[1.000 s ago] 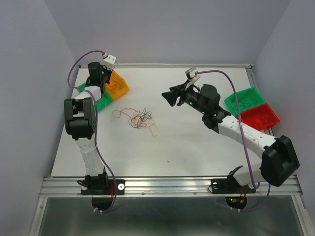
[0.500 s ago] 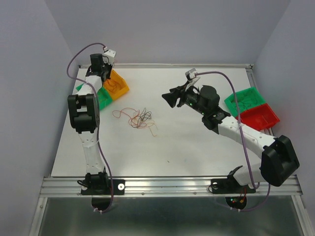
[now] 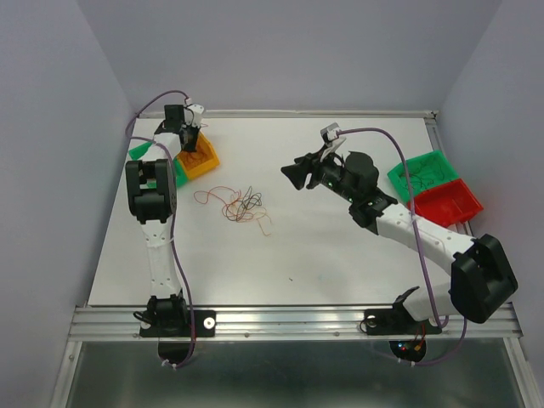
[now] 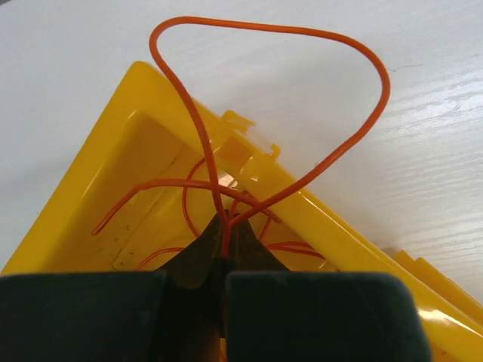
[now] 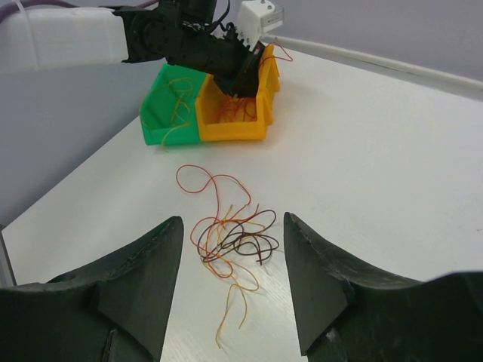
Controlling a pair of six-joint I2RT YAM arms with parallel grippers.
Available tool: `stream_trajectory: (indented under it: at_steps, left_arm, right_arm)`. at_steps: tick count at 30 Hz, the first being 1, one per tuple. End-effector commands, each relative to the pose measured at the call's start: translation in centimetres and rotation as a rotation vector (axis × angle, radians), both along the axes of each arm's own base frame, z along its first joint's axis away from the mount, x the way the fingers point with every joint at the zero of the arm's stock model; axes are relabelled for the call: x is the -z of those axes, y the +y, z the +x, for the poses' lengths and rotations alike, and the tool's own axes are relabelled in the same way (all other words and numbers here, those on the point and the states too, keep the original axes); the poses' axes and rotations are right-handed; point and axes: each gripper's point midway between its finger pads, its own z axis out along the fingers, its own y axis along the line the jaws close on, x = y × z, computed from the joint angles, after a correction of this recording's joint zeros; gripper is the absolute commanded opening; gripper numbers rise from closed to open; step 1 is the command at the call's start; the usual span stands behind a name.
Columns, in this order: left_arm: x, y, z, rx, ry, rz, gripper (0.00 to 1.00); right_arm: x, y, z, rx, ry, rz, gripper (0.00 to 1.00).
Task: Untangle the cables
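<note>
Pinching one orange cable [image 4: 249, 25] over the yellow bin [image 4: 98, 188], left claw [image 4: 225, 264] clamped — right claw [image 5: 234, 222] gapes empty.

cable tangle [image 3: 240, 205] mid-table, left bins [image 3: 207, 161] behind-left, right bins [image 3: 450, 204] at right edge

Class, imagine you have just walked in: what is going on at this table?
The left hand is shut on a looped orange cable, holding it over the yellow bin, which has other orange cables in it. The right hand is open and raised, facing the tangle of cables lying on the table. That tangle is not yet pulled apart.
</note>
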Motion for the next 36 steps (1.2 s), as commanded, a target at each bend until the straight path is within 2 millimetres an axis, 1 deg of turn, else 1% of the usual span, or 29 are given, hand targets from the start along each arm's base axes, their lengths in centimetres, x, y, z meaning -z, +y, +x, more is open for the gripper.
stream_trajectory:
  at_steps: [1,2,3,5,8,9,11,12,14,15,16,17,18,19,20,22,23,24,25,26,28,29,30,31,32,33,34,35,36]
  left_arm:
    - [-4.0,-0.2,0.8,-0.012,-0.070,-0.021,0.28]
    - [-4.2,-0.1,0.7,-0.017,-0.079,-0.018,0.35]
    - [-5.2,-0.1,0.8,-0.021,-0.101,-0.020,0.37]
    - [-6.1,0.0,0.7,-0.027,-0.130,-0.016,0.38]
    - [-8.9,0.1,0.6,-0.034,-0.177,-0.020,0.38]
    - [-9.4,0.0,0.5,-0.037,-0.183,-0.024,0.38]
    - [-10.3,-0.2,0.2,-0.028,-0.195,-0.035,0.38]
    - [-11.5,-0.3,0.0,-0.028,-0.213,-0.037,0.38]
    - [-12.7,-0.3,-0.5,-0.026,-0.231,-0.037,0.40]
    - [-13.0,-0.3,-0.7,-0.026,-0.236,-0.037,0.41]
    - [-12.8,-0.3,-1.1,-0.023,-0.230,-0.034,0.43]
    - [-13.7,-0.3,-1.3,-0.024,-0.244,-0.029,0.44]
    - [-14.0,-0.3,-1.5,-0.022,-0.249,-0.026,0.44]
    - [-13.9,-0.3,-1.8,-0.021,-0.244,-0.023,0.44]
    - [-14.3,-0.2,-2.0,-0.022,-0.250,-0.017,0.45]
    - [-14.6,-0.1,-2.3,-0.019,-0.255,-0.013,0.47]
    - [-15.3,-0.1,-2.3,-0.017,-0.271,-0.008,0.48]
    - [-15.4,-0.1,-2.1,-0.015,-0.280,-0.007,0.49]
    - [-16.2,-0.1,-1.6,-0.013,-0.302,-0.006,0.50]
    - [-15.8,-0.4,-1.3,0.001,-0.295,-0.013,0.53]
    - [-15.9,-0.7,-0.8,0.045,-0.290,0.003,0.58]
    - [-16.2,-0.9,-0.2,0.060,-0.302,0.009,0.61]
    - [-16.1,-0.6,0.1,0.069,-0.301,0.025,0.61]
    - [-16.9,-0.6,0.5,0.076,-0.318,0.035,0.62]
    - [-16.8,-0.6,0.8,0.081,-0.316,0.039,0.63]
    - [-16.1,-0.8,1.1,0.086,-0.301,0.041,0.65]
    - [-15.7,-0.7,1.3,0.087,-0.289,0.041,0.66]
    - [-15.8,-0.8,1.8,0.090,-0.295,0.042,0.68]
    - [-15.8,-0.8,2.0,0.089,-0.294,0.043,0.69]
  right_arm:
    - [-2.4,-0.1,-0.4,0.002,-0.060,0.051,0.61]
    - [-2.2,0.0,-0.4,0.000,-0.057,0.051,0.61]
    - [-2.1,0.0,-0.5,0.000,-0.055,0.048,0.61]
    - [-2.1,-0.1,-0.4,0.003,-0.055,0.048,0.61]
    - [-2.1,0.0,-0.1,0.011,-0.045,0.054,0.60]
    - [-1.3,0.3,0.3,0.009,-0.029,0.042,0.60]
    - [-0.8,0.9,0.5,-0.006,-0.013,0.034,0.60]
    - [-0.8,1.2,0.7,-0.011,-0.007,0.037,0.60]
    - [-0.1,1.7,1.0,-0.021,0.009,0.031,0.60]
    - [-0.1,1.8,1.1,-0.026,0.010,0.030,0.60]
    - [-0.1,1.9,1.3,-0.027,0.011,0.031,0.60]
    - [-0.2,1.9,1.3,-0.029,0.011,0.033,0.60]
    - [-0.3,2.0,1.2,-0.032,0.008,0.034,0.60]
    - [-0.3,2.0,1.3,-0.031,0.009,0.033,0.60]
    - [-0.3,2.0,1.3,-0.031,0.007,0.034,0.60]
    - [-0.4,2.0,1.2,-0.034,0.005,0.034,0.60]
    - [-0.4,2.0,1.2,-0.032,0.006,0.035,0.60]
    - [-0.4,2.0,1.3,-0.032,0.005,0.034,0.60]
    - [-0.4,2.0,1.3,-0.031,0.006,0.033,0.60]
    - [-0.4,2.0,1.3,-0.032,0.006,0.035,0.60]
    - [-0.4,2.1,1.2,-0.037,0.006,0.035,0.60]
    - [-0.4,2.0,1.2,-0.038,0.007,0.036,0.60]
    - [-0.5,2.1,1.1,-0.040,0.004,0.036,0.60]
    - [-0.5,2.0,1.1,-0.038,0.004,0.036,0.60]
    - [-0.4,2.0,1.1,-0.037,0.006,0.035,0.60]
    - [-0.4,2.0,1.0,-0.035,0.006,0.035,0.60]
    - [-0.4,1.9,1.1,-0.032,0.006,0.035,0.60]
    - [-0.4,1.9,1.1,-0.032,0.006,0.035,0.60]
    - [-0.3,1.9,1.1,-0.034,0.007,0.034,0.60]
